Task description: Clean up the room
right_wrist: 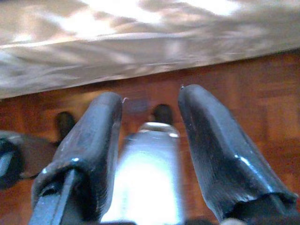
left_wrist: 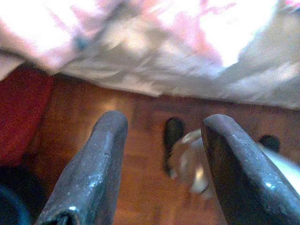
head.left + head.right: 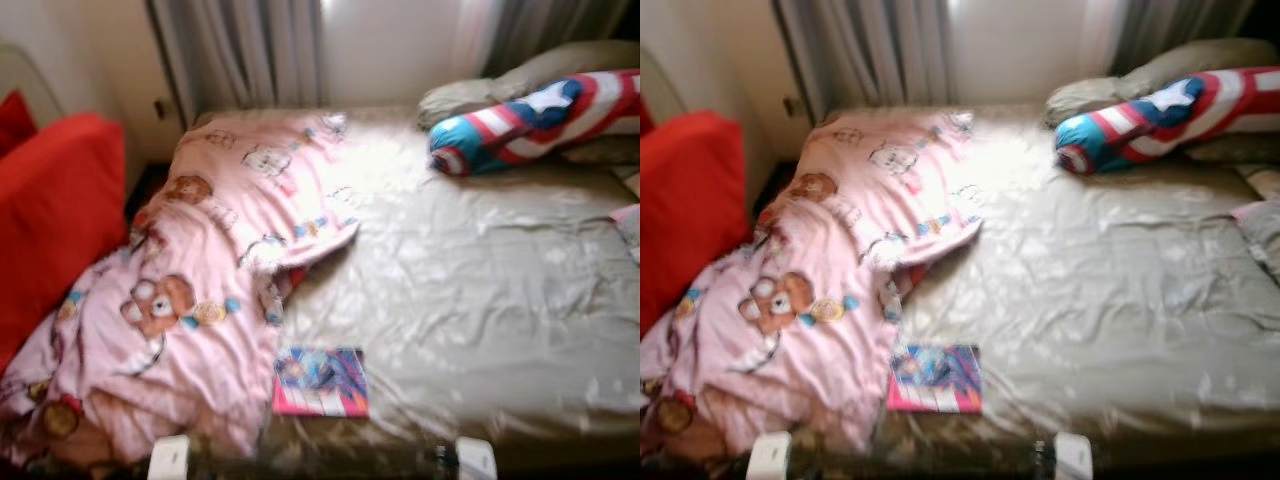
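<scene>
A crumpled pink blanket (image 3: 190,300) with bear prints covers the left half of the bed and hangs over its near left corner. A colourful book (image 3: 321,381) lies flat on the tan sheet (image 3: 470,300) near the bed's front edge, touching the blanket's edge. At the head of the bed on the right lies a red, white and blue bolster (image 3: 535,120). Both arms hang low in front of the bed. My left gripper (image 2: 164,122) is open over the wooden floor, with nothing between its fingers. My right gripper (image 1: 151,96) is open too, also empty.
A red sofa (image 3: 50,220) stands close against the bed's left side. Grey pillows (image 3: 480,90) lie behind the bolster, and grey curtains (image 3: 240,55) hang at the back wall. The bed's front edge (image 1: 140,51) runs just ahead of both grippers. Wooden floor (image 2: 140,154) lies below them.
</scene>
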Tool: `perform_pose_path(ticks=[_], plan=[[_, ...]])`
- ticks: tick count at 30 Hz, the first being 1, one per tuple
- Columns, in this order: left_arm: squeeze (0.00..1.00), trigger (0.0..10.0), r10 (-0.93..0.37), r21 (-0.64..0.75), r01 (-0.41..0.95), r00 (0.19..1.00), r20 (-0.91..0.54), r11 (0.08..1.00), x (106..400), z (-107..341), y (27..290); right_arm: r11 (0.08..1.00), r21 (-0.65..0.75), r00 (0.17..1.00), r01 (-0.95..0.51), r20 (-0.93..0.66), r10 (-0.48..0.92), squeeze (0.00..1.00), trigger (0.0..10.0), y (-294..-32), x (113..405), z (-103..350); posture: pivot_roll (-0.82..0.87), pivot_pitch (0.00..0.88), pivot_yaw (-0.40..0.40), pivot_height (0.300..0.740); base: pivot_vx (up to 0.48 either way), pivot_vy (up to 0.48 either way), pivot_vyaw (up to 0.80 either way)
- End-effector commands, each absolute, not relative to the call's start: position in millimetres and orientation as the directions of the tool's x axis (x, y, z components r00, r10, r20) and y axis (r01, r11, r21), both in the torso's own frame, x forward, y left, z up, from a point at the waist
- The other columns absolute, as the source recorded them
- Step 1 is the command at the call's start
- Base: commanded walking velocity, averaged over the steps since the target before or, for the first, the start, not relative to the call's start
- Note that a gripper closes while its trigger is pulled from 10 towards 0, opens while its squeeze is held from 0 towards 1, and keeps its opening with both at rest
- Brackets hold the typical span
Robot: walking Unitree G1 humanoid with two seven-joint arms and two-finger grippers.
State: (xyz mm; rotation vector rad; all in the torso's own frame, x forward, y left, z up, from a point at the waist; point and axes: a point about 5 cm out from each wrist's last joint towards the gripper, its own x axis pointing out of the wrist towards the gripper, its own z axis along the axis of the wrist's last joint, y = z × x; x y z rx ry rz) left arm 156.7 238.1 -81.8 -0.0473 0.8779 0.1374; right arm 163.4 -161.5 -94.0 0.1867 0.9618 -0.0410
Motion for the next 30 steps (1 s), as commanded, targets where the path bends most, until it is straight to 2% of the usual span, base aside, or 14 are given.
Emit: perform_pose_path(ticks=[1, 25, 30], plan=[[0.0, 10.0, 0.082, 0.008, -0.12, 0.626, -0.775, 0.993, 156.3, -83.3, 232.9, 0.985, 0.111, 0.562, 0.129, -0.827, 0.02, 0.0, 10.0, -172.2, 158.7, -95.3, 0.01, 0.075, 0.01, 0.74, 0.0, 0.0, 0.0], [0.0, 10.0, 0.074, -0.001, -0.117, 0.636, -0.768, 0.993, 157.7, -82.5, 232.6, 0.987, 0.112, 0.569, 0.113, -0.822, 0.028, 0.0, 10.0, -171.5, 160.1, -94.6, 0.01, 0.1, 0.005, 0.74, 0.0, 0.0, 0.0], [0.0, 10.0, 0.072, -0.003, -0.116, 0.635, -0.769, 0.993, 157.7, -82.5, 232.6, 0.988, 0.112, 0.568, 0.109, -0.822, 0.03, 0.0, 10.0, -171.4, 159.6, -94.8, 0.01, 0.104, 0.005, 0.74, 0.0, 0.0, 0.63]])
